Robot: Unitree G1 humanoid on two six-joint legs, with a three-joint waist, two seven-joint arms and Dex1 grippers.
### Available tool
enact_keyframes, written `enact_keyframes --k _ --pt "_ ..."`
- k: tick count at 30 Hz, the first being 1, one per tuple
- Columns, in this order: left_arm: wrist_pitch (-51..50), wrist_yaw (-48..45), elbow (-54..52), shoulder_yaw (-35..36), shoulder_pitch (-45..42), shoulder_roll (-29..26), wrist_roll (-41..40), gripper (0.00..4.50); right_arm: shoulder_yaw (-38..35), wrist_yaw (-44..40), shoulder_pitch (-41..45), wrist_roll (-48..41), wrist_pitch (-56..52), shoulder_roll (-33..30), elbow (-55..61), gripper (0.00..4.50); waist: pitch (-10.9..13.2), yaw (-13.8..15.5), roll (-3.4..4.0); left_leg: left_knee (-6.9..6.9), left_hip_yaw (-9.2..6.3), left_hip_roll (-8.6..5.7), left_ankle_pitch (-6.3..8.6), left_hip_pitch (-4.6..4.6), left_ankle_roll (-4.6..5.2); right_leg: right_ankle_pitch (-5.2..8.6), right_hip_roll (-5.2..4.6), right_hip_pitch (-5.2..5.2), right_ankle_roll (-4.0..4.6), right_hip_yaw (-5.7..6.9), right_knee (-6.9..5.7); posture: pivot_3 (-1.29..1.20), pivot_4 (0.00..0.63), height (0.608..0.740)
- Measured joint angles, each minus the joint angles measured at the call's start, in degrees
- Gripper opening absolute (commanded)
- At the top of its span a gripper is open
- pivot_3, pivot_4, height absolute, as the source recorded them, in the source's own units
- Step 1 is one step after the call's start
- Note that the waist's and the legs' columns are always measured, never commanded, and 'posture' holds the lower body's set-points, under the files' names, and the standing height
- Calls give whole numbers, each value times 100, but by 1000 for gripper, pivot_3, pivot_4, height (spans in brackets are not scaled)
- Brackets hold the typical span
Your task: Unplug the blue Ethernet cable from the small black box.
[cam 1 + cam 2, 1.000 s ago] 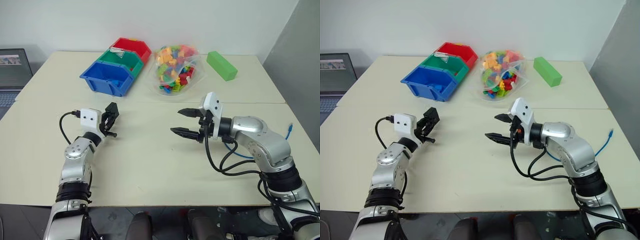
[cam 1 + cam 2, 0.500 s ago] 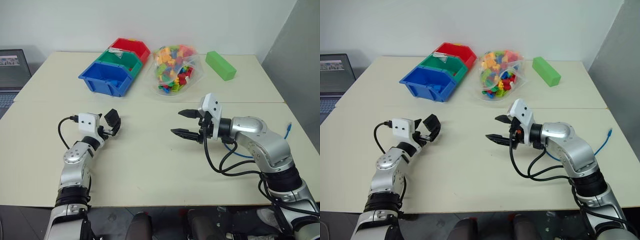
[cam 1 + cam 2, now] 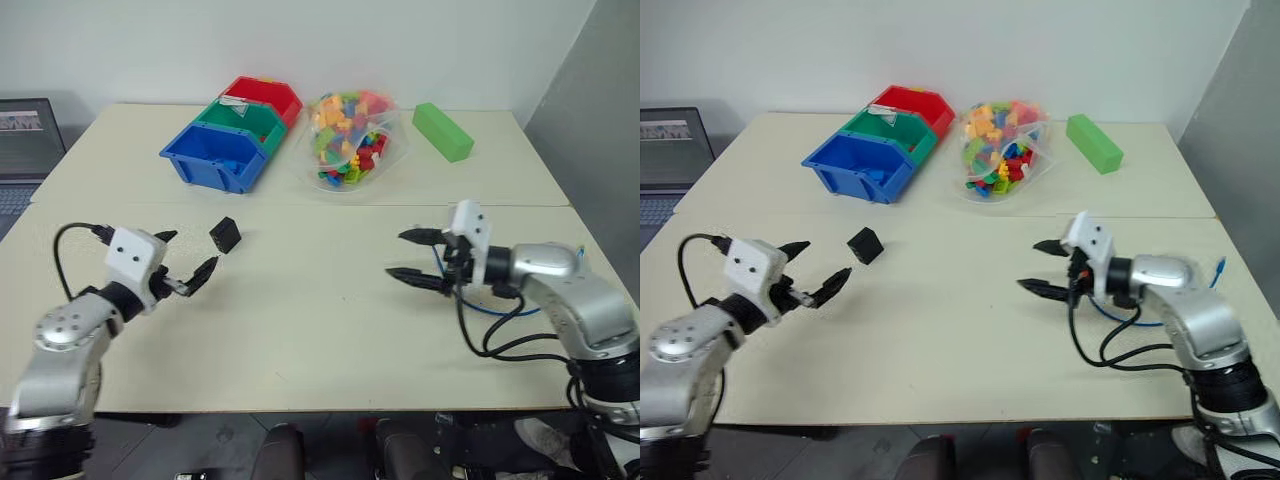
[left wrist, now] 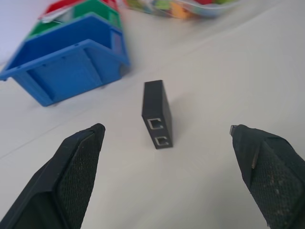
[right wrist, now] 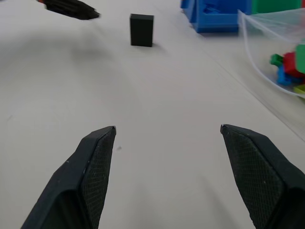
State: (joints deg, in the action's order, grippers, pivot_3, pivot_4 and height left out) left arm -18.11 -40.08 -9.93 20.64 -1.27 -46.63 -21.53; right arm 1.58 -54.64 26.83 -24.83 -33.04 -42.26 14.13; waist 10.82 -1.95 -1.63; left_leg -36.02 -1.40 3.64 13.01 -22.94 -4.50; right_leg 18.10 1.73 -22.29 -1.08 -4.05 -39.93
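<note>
The cream table (image 3: 300,330) carries everything. Toward its far side stand three storage bins in a touching row: a blue bin (image 3: 212,158) nearest, with a few small pieces lying inside, a green bin (image 3: 240,118) behind it holding a pale item, and a red bin (image 3: 264,95) farthest back. Just beside them lies a clear plastic bag (image 3: 348,137) stuffed with mixed coloured toy bricks, and a green block (image 3: 442,131) rests near it. The left gripper (image 3: 810,272) hovers with its fingers spread wide, empty; the right gripper (image 3: 412,256) likewise has its fingers apart and holds nothing. The small black box (image 4: 157,113) stands alone on the tabletop in front of the left gripper, two ports facing it, nothing plugged in. The blue Ethernet cable (image 3: 578,260) lies by the right arm, well apart from the box.
</note>
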Motion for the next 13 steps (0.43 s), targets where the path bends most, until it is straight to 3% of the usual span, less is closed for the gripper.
enact_keyframes --k 5,13 --pt "-661 -895 -366 440 501 -539 -653 4493 -308 -335 -112 -55 197 -406 -391 3736 2 -9 3 2 3 2 0 0 1 2 2 -3 1 -4 0 0 150 740" --pt "-1083 -1169 -407 571 387 -605 -1017 4493 -323 -537 -138 -64 260 -561 -522 3736 3 -6 4 1 2 3 1 -2 1 2 2 -3 1 -3 1 0 150 740"
